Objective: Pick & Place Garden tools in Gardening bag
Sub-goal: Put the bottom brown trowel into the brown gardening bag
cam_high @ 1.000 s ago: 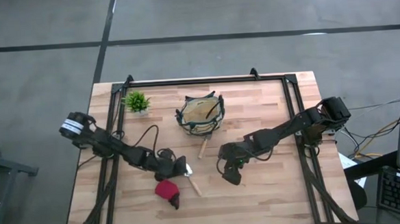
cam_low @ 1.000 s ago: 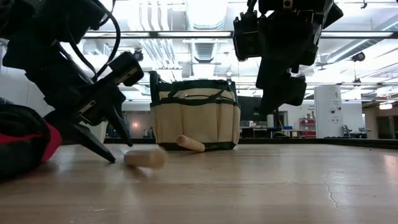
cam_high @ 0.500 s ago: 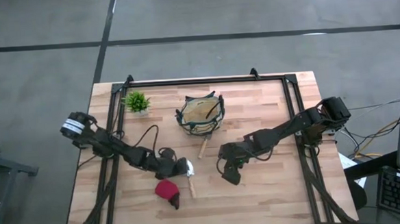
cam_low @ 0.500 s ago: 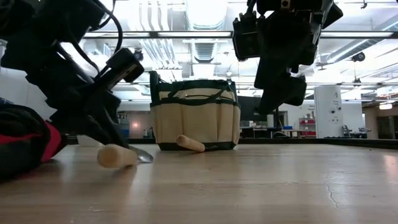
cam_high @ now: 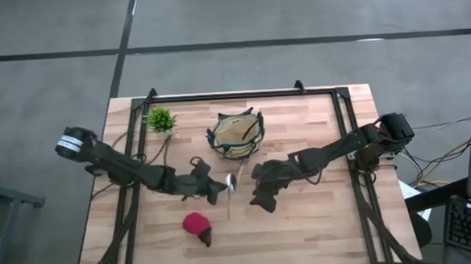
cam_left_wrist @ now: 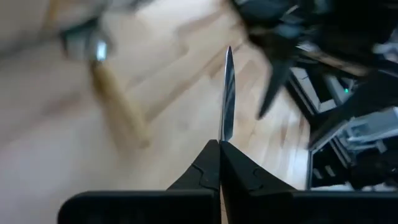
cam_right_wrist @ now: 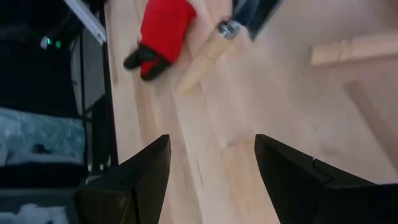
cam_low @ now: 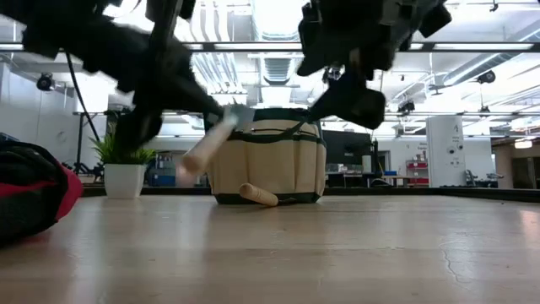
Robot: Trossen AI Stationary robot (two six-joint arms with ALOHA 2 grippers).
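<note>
My left gripper (cam_high: 217, 190) is shut on a silver trowel with a wooden handle (cam_low: 202, 148), raised above the table just near of the tan gardening bag (cam_high: 237, 134). The bag (cam_low: 266, 160) stands upright on its base with no tools inside. My right gripper (cam_right_wrist: 211, 149) hangs open above the table right of the trowel (cam_high: 229, 184), touching nothing. A second wooden handle (cam_high: 239, 177) lies on the table with one end against the bag's foot. The red rounded item (cam_high: 197, 224) lies near the front. My left gripper pinches the trowel's thin silver blade (cam_left_wrist: 227, 118) between its two fingers; the blade shows edge-on. The arm reaches in from the table's left. The trowel is lifted clear and tilted, its wooden handle (cam_low: 192, 160) hanging lower than the blade.
A small green potted plant (cam_high: 160, 120) stands at the far left, beside the bag. The red item (cam_low: 29, 198) bulks at the near left. Black frame rails (cam_high: 133, 178) run along both table sides. Bare wood lies right of the right arm.
My left gripper has shut on the trowel's blade, swinging the handle around on the table. It then rose and moved toward the bag, lifting the trowel clear with its handle hanging down. My right gripper has drifted slightly toward the left.
</note>
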